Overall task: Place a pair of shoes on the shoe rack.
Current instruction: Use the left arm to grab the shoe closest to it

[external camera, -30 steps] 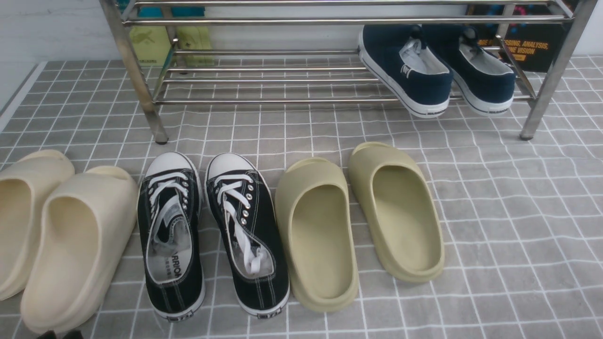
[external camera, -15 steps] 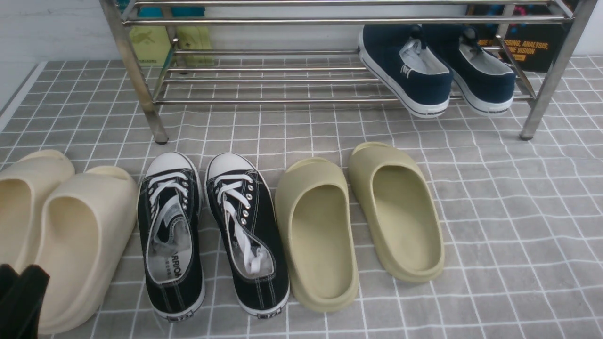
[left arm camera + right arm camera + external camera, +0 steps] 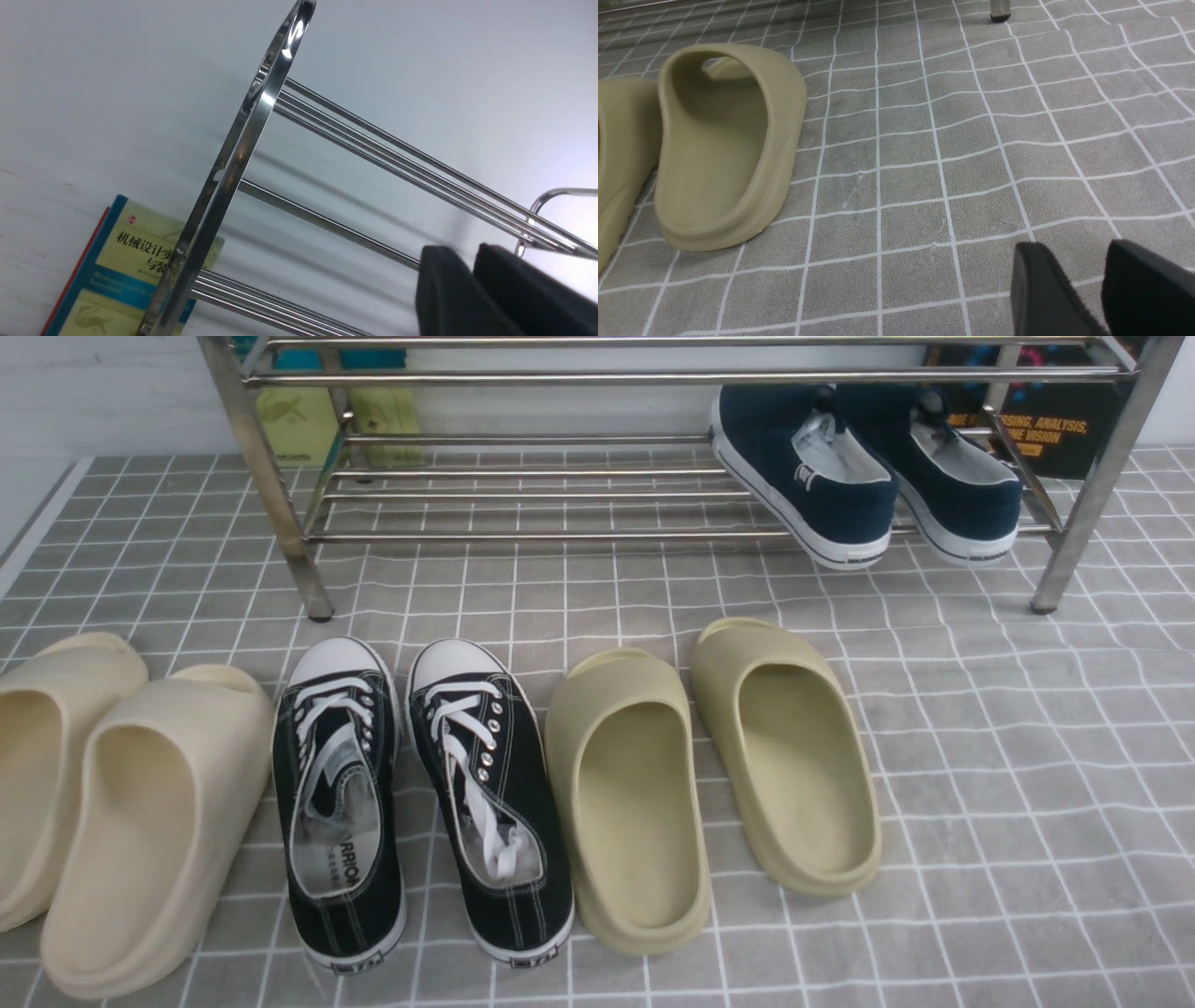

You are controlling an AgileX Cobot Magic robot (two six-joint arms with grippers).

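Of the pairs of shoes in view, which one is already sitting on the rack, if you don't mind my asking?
The navy pair on the rack's lower shelf; the others stand on the floor.

The sneakers (image 3: 493, 803) lie between two pairs of slides (image 3: 627, 803), before the rack (image 3: 560, 536); slip-ons (image 3: 822, 476) rest on its lower tier, at the right.

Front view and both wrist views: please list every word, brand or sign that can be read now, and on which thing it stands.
"RRIOR", inside the left black sneaker; smaller print below unreadable.
"SSING, ANALYSIS," and "NE VISION", on the dark book; letters before them partly hidden.
"机械设计实", then "与装", on the yellow-and-blue book; the rest is hidden, its smaller print blurred.
Heel labels of the black and navy sneakers: too small.
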